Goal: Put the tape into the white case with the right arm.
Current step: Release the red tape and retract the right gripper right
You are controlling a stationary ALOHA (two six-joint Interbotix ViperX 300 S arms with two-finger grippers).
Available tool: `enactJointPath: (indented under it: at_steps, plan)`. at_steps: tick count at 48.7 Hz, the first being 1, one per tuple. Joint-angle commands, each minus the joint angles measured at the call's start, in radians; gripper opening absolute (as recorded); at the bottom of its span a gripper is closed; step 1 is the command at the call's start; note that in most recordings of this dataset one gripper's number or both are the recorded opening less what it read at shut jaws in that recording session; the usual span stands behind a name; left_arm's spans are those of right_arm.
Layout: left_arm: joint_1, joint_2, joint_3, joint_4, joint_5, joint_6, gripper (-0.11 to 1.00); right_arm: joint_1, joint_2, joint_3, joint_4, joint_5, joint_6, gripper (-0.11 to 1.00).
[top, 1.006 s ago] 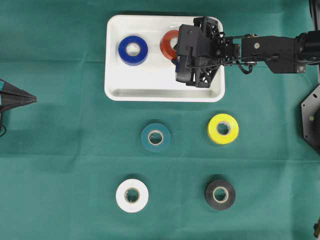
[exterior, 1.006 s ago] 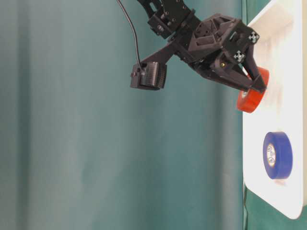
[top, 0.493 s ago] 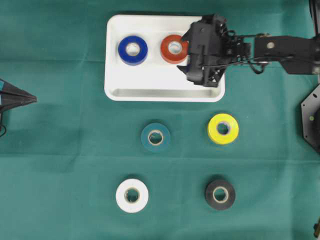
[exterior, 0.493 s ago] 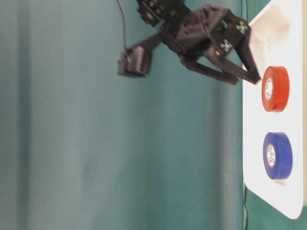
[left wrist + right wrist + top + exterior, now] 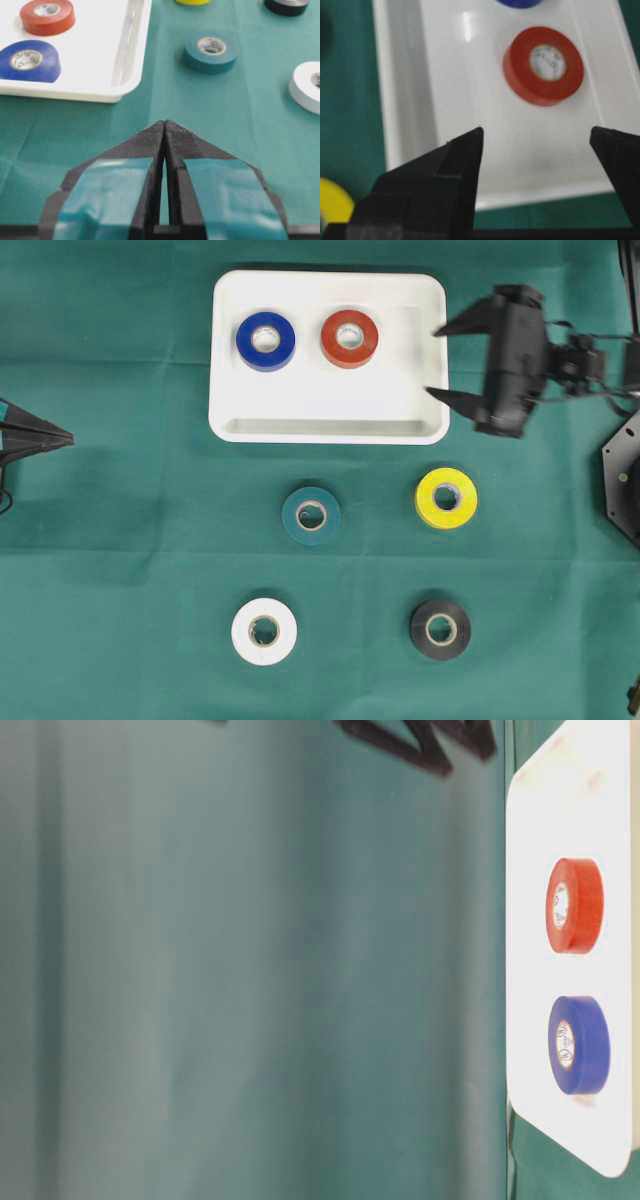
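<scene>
Shallow white case [image 5: 330, 400] near the table's far edge, holding red tape [image 5: 349, 338] and blue tape [image 5: 265, 340] flat along its far side.

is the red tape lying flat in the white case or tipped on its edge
Flat: the red tape lies hole-up inside the white case, beside the blue tape.

A dark green cloth [image 5: 130, 540], faintly creased and evenly lit, covers the whole worktop, and a plain teal curtain [image 5: 250, 980] hanging in soft vertical folds closes off the background.

No readable text; only tiny blurred print on the red tape [image 5: 543, 65] roll's core label
</scene>
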Motion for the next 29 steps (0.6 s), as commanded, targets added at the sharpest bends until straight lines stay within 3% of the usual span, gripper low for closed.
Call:
enactJointPath:
  at_steps: [1, 17, 29]
  plan:
    - [0.005, 0.008, -0.012, 0.000, -0.011, 0.000, 0.01, -0.002, -0.100, 0.055, 0.000, -0.029, 0.003, 0.61]
    - [0.008, 0.008, -0.012, 0.000, -0.009, 0.000, 0.01, -0.002, -0.439, 0.236, 0.005, -0.009, 0.037, 0.61]
    - [0.011, 0.008, -0.012, 0.000, -0.009, 0.000, 0.01, -0.002, -0.525, 0.275, 0.005, 0.057, 0.052, 0.61]
